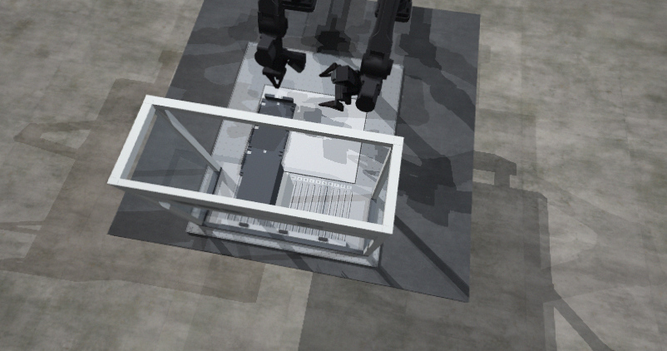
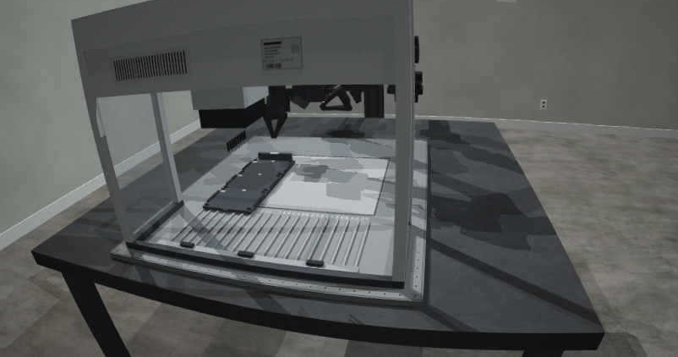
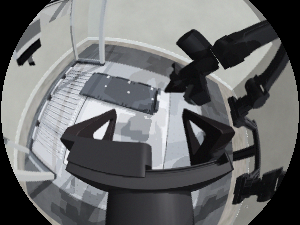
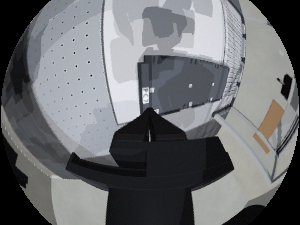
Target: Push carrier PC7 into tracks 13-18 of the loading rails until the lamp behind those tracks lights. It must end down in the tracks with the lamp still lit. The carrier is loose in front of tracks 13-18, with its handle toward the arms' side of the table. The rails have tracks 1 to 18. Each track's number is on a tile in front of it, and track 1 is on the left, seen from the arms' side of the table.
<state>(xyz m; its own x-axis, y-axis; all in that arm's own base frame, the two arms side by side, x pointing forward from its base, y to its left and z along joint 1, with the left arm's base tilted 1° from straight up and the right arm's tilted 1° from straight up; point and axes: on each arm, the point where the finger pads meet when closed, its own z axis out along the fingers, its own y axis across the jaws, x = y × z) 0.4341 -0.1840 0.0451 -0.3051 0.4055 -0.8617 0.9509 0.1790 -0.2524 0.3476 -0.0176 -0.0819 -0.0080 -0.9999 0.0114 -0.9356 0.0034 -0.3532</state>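
From my remote station, I observe carrier PC7 (image 1: 276, 109) (image 2: 251, 183) (image 3: 120, 91) (image 4: 180, 84) lying flat above the table (image 1: 434, 254) (image 2: 498, 278). Its handle (image 1: 279, 99) (image 2: 275, 156) (image 3: 156, 99) (image 4: 145, 94) faces the arms' side. The far end of the carrier is at the near ends of the loading rails (image 1: 322, 204) (image 2: 284, 235) (image 3: 55, 114) (image 4: 234, 59); most of its length lies outside the tracks. I cannot tell whether the lamp is lit.

My right tool (image 1: 278, 86) (image 2: 274, 135) (image 3: 164, 91) (image 4: 149, 111) is fully closed, with nothing between its fingers. It points downward near the handle, above it and apart from it. My left tool (image 1: 320, 91) (image 2: 327, 101) (image 3: 149, 112) is fully open and holds nothing. It is positioned to the left of the carrier, well apart from the handle. A white frame (image 1: 275, 121) (image 2: 402, 164) stands around the rails.
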